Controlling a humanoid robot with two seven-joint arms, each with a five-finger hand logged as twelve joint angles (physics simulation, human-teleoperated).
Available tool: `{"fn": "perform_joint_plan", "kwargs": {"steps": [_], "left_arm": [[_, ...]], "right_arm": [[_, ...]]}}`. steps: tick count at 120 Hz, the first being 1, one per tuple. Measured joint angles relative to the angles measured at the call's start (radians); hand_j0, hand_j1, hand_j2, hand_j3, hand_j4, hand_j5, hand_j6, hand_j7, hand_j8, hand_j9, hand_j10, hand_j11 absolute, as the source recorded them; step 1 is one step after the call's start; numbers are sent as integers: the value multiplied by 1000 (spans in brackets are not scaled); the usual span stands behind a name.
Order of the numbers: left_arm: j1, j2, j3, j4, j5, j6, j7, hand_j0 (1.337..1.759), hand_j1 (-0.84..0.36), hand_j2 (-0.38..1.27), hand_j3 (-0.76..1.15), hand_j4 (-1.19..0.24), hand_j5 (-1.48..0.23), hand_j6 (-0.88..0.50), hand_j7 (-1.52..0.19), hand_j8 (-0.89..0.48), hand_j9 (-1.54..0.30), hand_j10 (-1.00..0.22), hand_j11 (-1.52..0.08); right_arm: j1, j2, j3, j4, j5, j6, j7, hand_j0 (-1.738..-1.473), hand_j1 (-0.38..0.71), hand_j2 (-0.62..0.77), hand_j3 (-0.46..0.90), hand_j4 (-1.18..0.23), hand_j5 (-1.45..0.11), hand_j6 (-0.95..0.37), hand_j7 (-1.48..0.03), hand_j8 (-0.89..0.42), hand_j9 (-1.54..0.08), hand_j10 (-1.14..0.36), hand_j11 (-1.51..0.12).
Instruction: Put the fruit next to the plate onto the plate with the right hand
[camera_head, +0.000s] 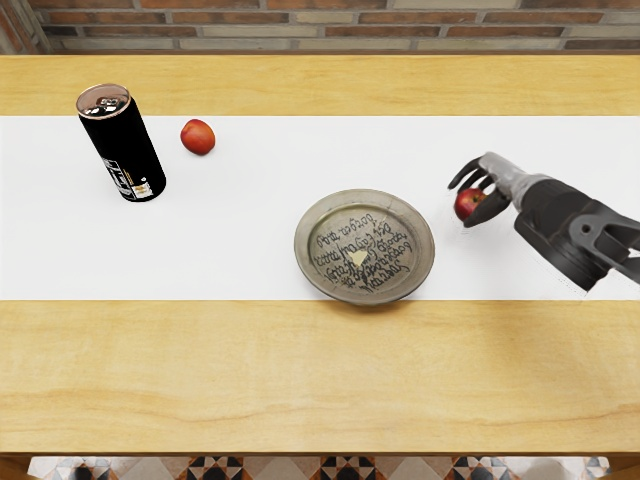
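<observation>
The right hand (494, 186) comes in from the right edge on a dark grey arm, and its dark fingers (464, 176) are curled round a small round red fruit (467, 203) - some arch over the top of it, and one hooks under its near side. The fruit sits inside that grip, to the right of the round grey metal plate (364, 290) and apart from its rim; whether it rests on the cloth or is just off it cannot be told.

The plate lies flat near the middle of the white runner (250, 240), which crosses a light wooden table (300, 370) from left to right. Dark script-like marks cover the plate's inside, with a small pale spot at the centre. Nothing lies between the held fruit and the plate's right rim.

Far to the left stands a black cylindrical drink can (122, 144) with a coppery top, leaning in this view. Just to the right of it lies a second red fruit (198, 136) - well apart from the plate. A brick wall (320, 25) runs along the far side
</observation>
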Motion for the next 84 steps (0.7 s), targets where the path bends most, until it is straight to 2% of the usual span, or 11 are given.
{"fn": "perform_joint_plan", "kwargs": {"steps": [18,34,48,64,80,84], "left_arm": [[0,0,0,0,0,0,0,1658,341,1,0,-7,-9,-7,-9,-7,-9,-7,-9],[0,0,0,0,0,0,0,1658,341,1,0,-7,-9,-7,-9,-7,-9,-7,-9],[0,0,0,0,0,0,0,1658,341,1,0,-7,-9,-7,-9,-7,-9,-7,-9],[0,0,0,0,0,0,0,1658,341,1,0,-7,-9,-7,-9,-7,-9,-7,-9],[0,0,0,0,0,0,0,1658,341,1,0,-7,-9,-7,-9,-7,-9,-7,-9],[0,0,0,0,0,0,0,1658,341,1,0,-7,-9,-7,-9,-7,-9,-7,-9]], "right_arm": [[5,11,68,58,2,5,-1,-1657,267,127,0,-570,-739,-487,-739,-417,-733,-562,-731],[3,98,98,105,3,6,0,-1658,271,159,0,-581,-758,-497,-756,-426,-749,-573,-748],[-28,180,100,116,6,6,0,-1658,277,239,0,-599,-803,-515,-791,-433,-795,-588,-790],[-54,214,100,120,8,6,0,-1658,280,299,0,-609,-837,-533,-814,-441,-831,-592,-819],[-61,224,101,121,5,6,0,-1657,263,298,0,-620,-841,-552,-823,-457,-841,-606,-829],[-62,227,105,120,4,6,0,-1658,223,258,0,-574,-776,-516,-760,-434,-776,-566,-766]]}}
